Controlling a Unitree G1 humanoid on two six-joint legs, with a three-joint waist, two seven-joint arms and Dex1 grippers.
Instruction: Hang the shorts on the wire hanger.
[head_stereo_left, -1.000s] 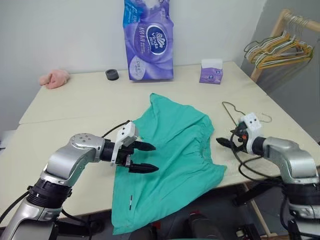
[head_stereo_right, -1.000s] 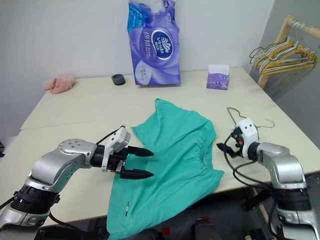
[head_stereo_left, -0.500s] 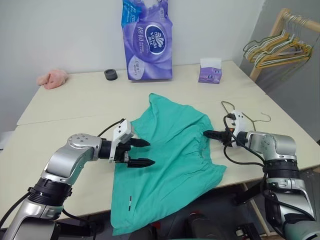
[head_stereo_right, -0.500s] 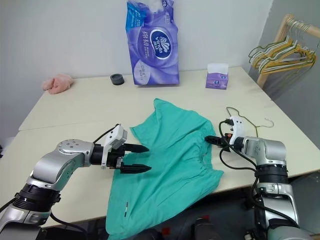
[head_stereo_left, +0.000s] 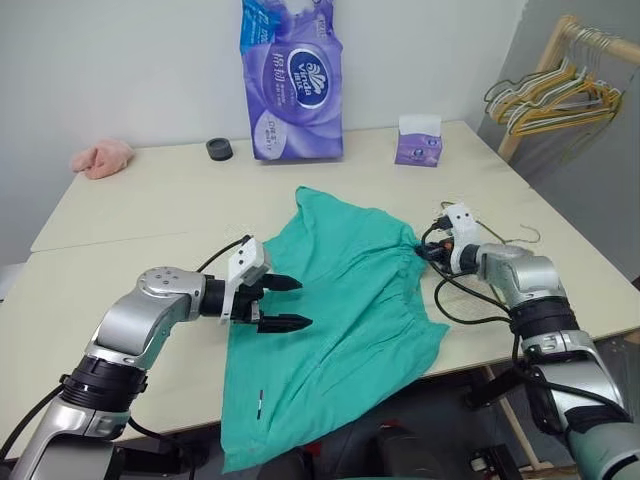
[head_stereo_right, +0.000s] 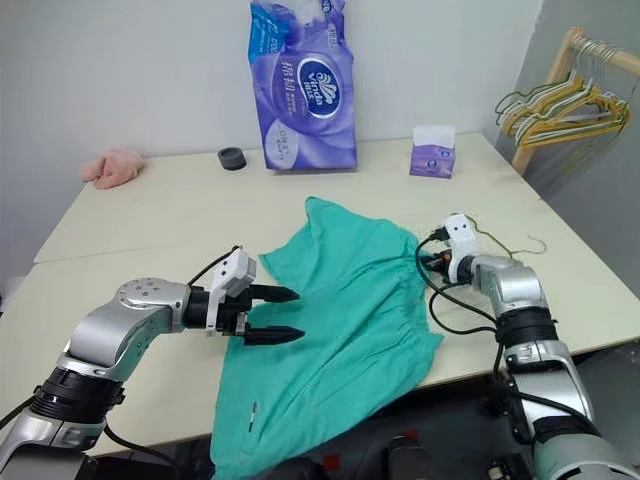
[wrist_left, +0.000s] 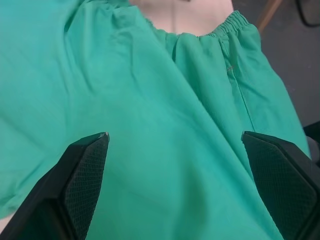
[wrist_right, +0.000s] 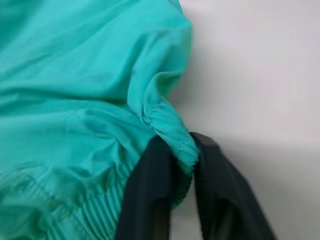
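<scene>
Shorts (head_stereo_left: 340, 300) are lying spread across the front part of the desk (head_stereo_left: 150, 200), teal-green, with one leg drooping over the near edge and a small white mark showing low on that leg. The gathered waistband is facing the robot's right side.

The right pincer (wrist_right: 172, 165) is sitting at that waistband edge, its two black fingers (wrist_right: 150, 200) pressed together on a bunched fold of the elastic hem; in the right wrist view the cloth is squeezed between them and puckering above the tips. In the head views, this pincer (head_stereo_right: 432, 262) is meeting the shorts at the corner of the waistband.

The left pincer (head_stereo_left: 285, 303) is hovering over the left part of the shorts with its fingers spread wide apart, pointing toward the robot's right. In the left wrist view both fingertips (wrist_left: 85, 165) are standing far apart over the green cloth, gripping nothing.

The hanger (head_stereo_right: 505, 243), thin dark wire, is lying flat on the desk just beyond the right wrist, its hook end pointing toward the desk's right edge.

Further back on the desk are standing a purple pack of tissue rolls (head_stereo_left: 293, 85), a small purple tissue box (head_stereo_left: 418, 143), a dark round object (head_stereo_left: 218, 149) and a pink cloth (head_stereo_left: 100, 158). A wooden rack with bunched hangers (head_stereo_left: 545, 95) is standing off to the right.
</scene>
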